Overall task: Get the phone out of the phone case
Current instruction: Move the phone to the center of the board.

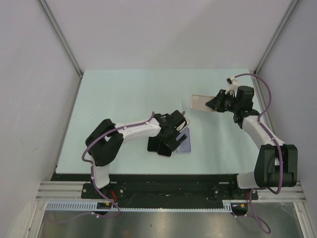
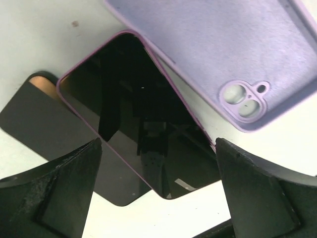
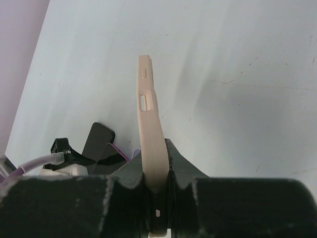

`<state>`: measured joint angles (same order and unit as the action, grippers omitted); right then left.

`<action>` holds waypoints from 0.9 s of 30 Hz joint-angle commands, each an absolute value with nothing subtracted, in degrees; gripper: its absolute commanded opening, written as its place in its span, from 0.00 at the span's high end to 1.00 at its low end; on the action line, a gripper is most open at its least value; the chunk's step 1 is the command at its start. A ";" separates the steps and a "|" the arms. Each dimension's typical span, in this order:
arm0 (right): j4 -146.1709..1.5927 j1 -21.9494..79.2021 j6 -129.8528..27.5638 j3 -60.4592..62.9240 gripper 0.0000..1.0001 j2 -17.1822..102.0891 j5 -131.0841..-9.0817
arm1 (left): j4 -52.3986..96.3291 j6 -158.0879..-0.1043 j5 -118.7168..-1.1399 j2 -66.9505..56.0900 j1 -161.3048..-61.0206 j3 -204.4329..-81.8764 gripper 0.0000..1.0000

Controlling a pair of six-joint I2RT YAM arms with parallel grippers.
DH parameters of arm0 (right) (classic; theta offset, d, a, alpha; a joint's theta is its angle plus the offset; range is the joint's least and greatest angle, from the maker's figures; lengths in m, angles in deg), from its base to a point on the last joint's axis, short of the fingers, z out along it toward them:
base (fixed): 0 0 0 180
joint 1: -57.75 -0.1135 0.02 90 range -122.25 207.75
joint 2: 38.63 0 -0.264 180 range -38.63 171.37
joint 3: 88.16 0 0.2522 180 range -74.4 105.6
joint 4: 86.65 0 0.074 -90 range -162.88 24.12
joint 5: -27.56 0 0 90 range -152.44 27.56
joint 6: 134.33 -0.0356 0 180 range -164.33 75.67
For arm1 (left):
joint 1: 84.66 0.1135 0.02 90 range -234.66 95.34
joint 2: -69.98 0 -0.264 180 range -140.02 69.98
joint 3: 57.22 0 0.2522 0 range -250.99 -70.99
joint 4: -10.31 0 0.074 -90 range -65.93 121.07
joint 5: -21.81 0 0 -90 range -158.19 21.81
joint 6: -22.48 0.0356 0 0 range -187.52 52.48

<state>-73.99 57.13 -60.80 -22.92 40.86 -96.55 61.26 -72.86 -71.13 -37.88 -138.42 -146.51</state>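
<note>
A black phone with a purple rim (image 2: 133, 109) lies screen up on the table, partly over a second dark phone (image 2: 34, 119). An empty lilac case (image 2: 213, 44) lies beside it, inner side up. My left gripper (image 2: 158, 198) is open and hovers over the purple-rimmed phone's near end, holding nothing. In the top view it (image 1: 172, 133) is above the phones (image 1: 157, 146) and the lilac case (image 1: 185, 145). My right gripper (image 3: 158, 183) is shut on a beige phone case (image 3: 148, 124), held broad face up above the table at the right (image 1: 200, 102). No phone is inside it.
The pale table (image 1: 124, 94) is bordered by grey walls at the left, the back and the right. The left arm's fingers (image 2: 59, 188) flank the phones. The phones and the left gripper also show low in the right wrist view (image 3: 99, 141).
</note>
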 commanded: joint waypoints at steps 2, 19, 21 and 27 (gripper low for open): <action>-75.52 57.14 -60.76 -21.93 1.00 39.24 -98.04 | 60.63 -76.74 -78.82 -36.37 -139.15 -148.77 0.00; -75.70 57.14 -61.20 -21.93 1.00 39.42 -99.18 | 60.63 -77.98 -77.68 -38.83 -140.03 -147.98 0.00; -75.78 57.14 -61.29 -21.93 1.00 39.42 -99.27 | 60.63 -78.15 -77.59 -38.92 -140.12 -147.89 0.00; -76.05 57.14 -61.12 -21.93 1.00 39.68 -99.44 | 60.63 -78.24 -76.80 -39.36 -140.21 -148.33 0.00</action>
<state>-73.99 57.13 -60.82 -22.92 40.86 -98.12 61.04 -76.60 -77.01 -38.80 -139.73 -146.53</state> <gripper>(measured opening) 0.134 0.996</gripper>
